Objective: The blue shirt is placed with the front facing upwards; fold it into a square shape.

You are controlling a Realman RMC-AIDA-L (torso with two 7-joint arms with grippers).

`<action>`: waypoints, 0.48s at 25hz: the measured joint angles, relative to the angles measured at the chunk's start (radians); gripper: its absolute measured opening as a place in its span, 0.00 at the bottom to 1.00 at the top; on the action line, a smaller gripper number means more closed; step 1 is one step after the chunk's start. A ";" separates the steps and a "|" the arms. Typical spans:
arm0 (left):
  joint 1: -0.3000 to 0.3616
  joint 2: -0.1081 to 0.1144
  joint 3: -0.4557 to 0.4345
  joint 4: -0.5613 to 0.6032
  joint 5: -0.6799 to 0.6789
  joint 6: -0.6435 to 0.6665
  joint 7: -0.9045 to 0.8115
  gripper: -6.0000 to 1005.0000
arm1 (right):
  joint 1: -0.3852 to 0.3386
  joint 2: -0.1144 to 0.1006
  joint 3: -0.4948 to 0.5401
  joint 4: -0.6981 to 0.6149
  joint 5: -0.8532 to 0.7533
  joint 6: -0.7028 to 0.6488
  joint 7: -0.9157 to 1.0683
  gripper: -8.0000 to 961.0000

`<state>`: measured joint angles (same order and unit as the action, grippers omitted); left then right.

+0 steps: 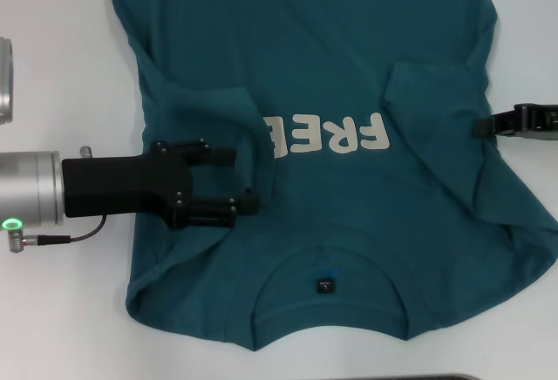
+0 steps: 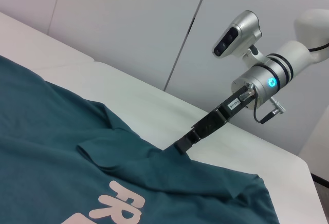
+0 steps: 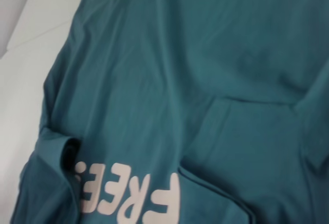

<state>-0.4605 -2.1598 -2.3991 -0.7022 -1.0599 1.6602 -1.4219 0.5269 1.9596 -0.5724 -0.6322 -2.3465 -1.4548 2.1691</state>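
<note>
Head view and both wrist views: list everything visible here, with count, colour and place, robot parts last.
blue shirt: one, dark teal-blue, spread front up across the table, both sleeves folded inward.
lettering: cream block letters across the chest, partly covered by the left sleeve fold.
neck label: one, black, inside the collar at the near edge.
table: one, white, under the shirt.
left wrist camera: one, silver, at the head view's far left edge, cut off by the frame.
left pincer: black, on the folded left sleeve, fingers apart.
right pincer: black, at the shirt's right edge by the folded right sleeve.
</note>
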 joint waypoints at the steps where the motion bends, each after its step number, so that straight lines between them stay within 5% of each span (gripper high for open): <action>1: 0.000 0.000 0.000 0.000 0.000 0.000 0.000 0.87 | 0.003 0.003 -0.001 0.000 0.001 -0.015 -0.009 0.03; 12: -0.004 -0.002 0.000 0.000 -0.001 0.002 0.000 0.87 | 0.063 0.060 -0.051 -0.001 0.003 -0.099 -0.069 0.03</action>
<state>-0.4645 -2.1613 -2.3991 -0.7026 -1.0611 1.6619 -1.4219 0.5900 2.0199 -0.6229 -0.6336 -2.3436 -1.5540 2.0998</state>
